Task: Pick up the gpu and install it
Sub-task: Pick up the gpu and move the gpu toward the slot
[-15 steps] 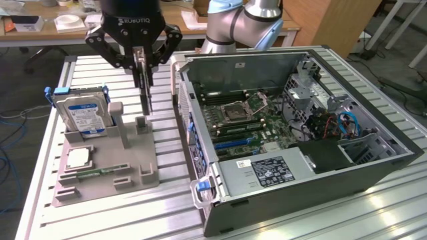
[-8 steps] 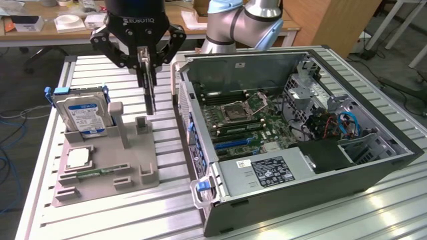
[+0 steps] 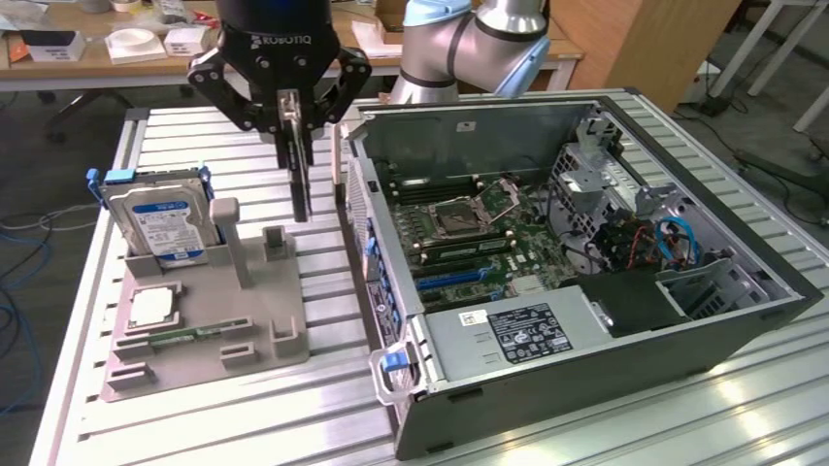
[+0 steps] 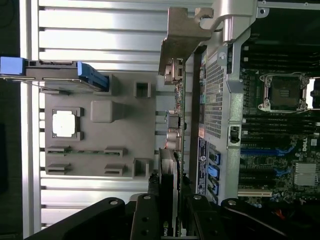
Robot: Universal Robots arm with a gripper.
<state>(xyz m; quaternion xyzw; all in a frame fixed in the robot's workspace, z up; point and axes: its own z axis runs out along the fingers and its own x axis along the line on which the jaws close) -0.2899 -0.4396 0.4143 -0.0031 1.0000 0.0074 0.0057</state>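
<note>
Clenched, with both fingers pinching the gpu by its upper edge. Hangs straight below them, lifted free and touching nothing else. Seen edge-on from the exterior view as a dark upright strip of board, with the silvery bracket upright beside it on the side away from the computer case. Appears to hang with its long axis level, though so thin a profile leaves the board's depth hard to judge.

Held over the edge of the grey fixture tray nearest the case, just beside the case's near wall and outside it. Well short of the motherboard, set lower and toward the exterior view's right, past that wall. Same direction for the blue expansion slots, running across the board from that wall inward.

Further out, toward the exterior view's left, a hard drive standing in its holder on the tray, well apart from the card. Tray and case both resting on the slatted metal desk.

Cannot make out the card's contact edge, nor which slot would match it. In the wrist view, blocked at the grip by dark linkage, so no reading of how deep the hold goes.
</note>
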